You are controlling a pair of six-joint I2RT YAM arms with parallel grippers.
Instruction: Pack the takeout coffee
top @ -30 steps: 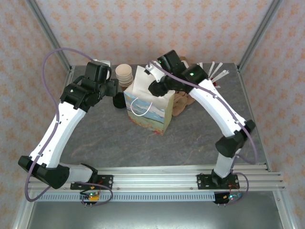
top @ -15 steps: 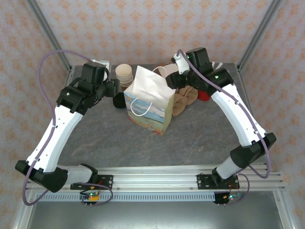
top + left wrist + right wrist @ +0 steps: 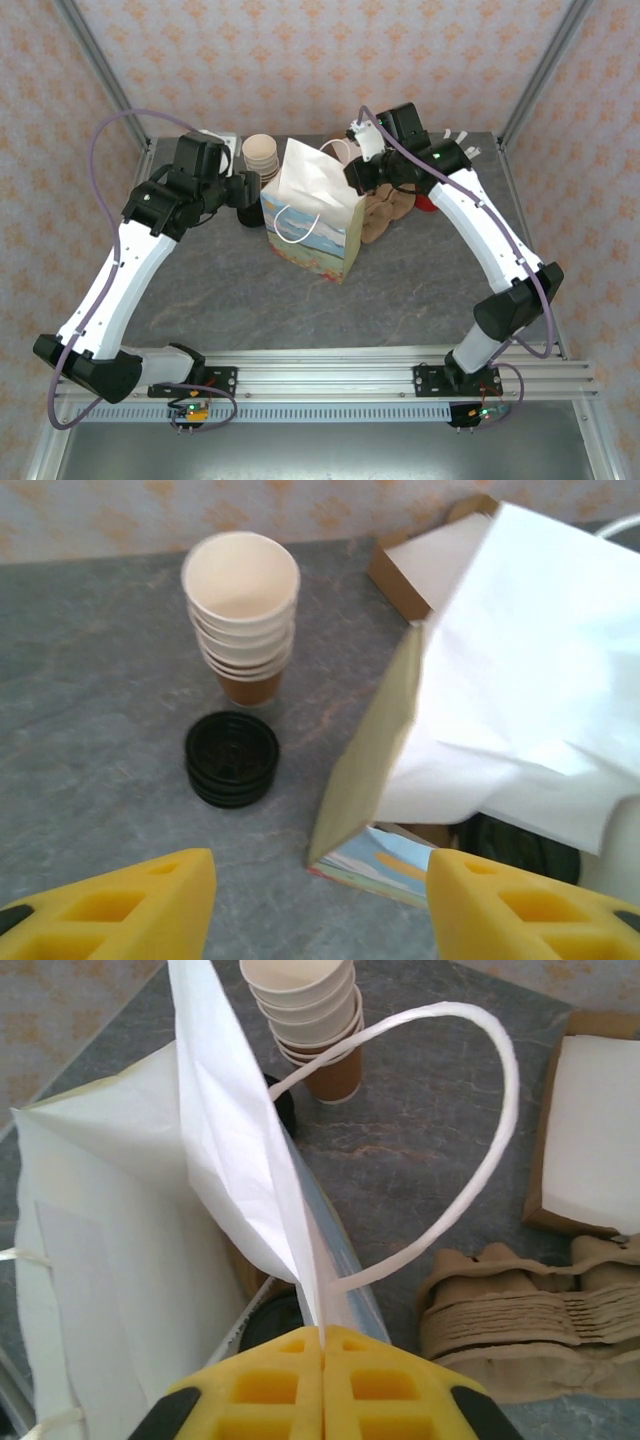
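Starting with the top view, you have the right claw [image 3: 352, 172] at the far right rim of the paper bag [image 3: 305, 225]. The left claw [image 3: 252, 190] sits just beside the bag's left wall.

In the left wrist view, the left claw [image 3: 320, 872] is released, its fingers wide apart with nothing between them. The takeout coffee [image 3: 525, 848] appears as a dark round lid low inside the bag. It lies ahead and to the right of this claw, behind the bag's wall. The stack of lidless cups [image 3: 245, 610] and the loose black lids [image 3: 232, 758] stand ahead and to the left on the bench [image 3: 90, 730], apart from the bag.

In the right wrist view, the right claw [image 3: 322, 1345] is clenched on the bag's rim, with the paper running into the seam between its fingers. The lid lies just below and slightly left of this claw, facing up, so I judge the cup upright. Your right arm is the nearer one. The coffee looks packed, so releasing the rim without tipping the bag is what I judge remains.
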